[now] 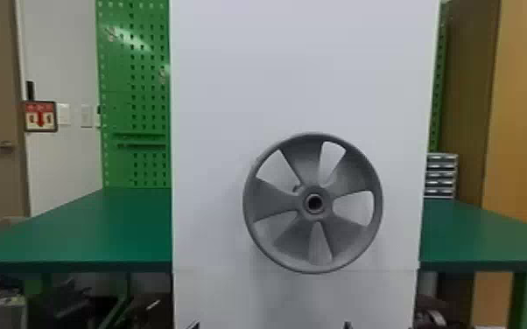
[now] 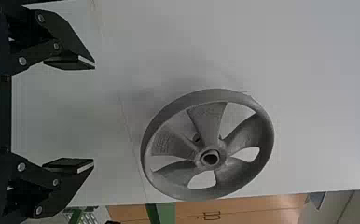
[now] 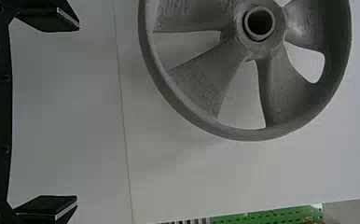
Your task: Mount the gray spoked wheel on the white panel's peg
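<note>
Gray five-spoked wheel (image 1: pixel 271 201) is hanging against white panel (image 1: pixel 232 78), left gripper (image 1: pixel 194 325) and right gripper (image 1: pixel 348 325) gaping at seven and five o'clock

Wheel (image 3: pixel 262 49) partly past right wrist view's edge

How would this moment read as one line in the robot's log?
Wheel: up against panel, unheld | Mounting: looks done | Left gripper: open, empty | Right gripper: open, empty
</note>
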{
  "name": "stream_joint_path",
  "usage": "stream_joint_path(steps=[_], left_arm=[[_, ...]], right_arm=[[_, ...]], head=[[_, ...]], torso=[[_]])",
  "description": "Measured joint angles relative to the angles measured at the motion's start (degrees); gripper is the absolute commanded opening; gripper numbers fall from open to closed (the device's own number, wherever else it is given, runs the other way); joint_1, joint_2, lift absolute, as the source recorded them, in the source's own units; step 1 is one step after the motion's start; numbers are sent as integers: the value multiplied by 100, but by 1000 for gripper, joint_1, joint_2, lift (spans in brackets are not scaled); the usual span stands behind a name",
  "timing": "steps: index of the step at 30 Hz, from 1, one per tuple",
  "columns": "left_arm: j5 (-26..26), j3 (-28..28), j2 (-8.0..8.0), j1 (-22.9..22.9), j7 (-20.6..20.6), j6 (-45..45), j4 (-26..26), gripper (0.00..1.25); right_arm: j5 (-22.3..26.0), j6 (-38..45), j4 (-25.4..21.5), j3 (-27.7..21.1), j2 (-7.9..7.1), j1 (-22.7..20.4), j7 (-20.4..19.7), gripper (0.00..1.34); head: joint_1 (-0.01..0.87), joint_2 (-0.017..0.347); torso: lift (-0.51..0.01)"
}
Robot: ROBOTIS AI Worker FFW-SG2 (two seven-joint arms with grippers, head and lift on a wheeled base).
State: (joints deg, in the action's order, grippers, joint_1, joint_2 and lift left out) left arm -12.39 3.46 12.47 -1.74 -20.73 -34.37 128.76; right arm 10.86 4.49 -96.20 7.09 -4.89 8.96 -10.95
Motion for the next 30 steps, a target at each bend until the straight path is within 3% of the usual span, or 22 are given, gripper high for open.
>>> stream_joint_path(steps=[14,24,30], left_arm=[[40,-23,-52,24,-1,62,-9,746],[40,16,-52,19,-1,151,-77,746],[48,36,-53,0,-1,188,-96,746]], right_arm=[[-170,-1248,916,-99,111,-674,463,1339],[-638,-2024,1558,-502,380,-936,856,1339],[-743,-2385,1963,-606,415,-984,886,1339]], head=[[123,-8],[123,-8],[123,-8]], torso=[[-407],[-407],[-407]])
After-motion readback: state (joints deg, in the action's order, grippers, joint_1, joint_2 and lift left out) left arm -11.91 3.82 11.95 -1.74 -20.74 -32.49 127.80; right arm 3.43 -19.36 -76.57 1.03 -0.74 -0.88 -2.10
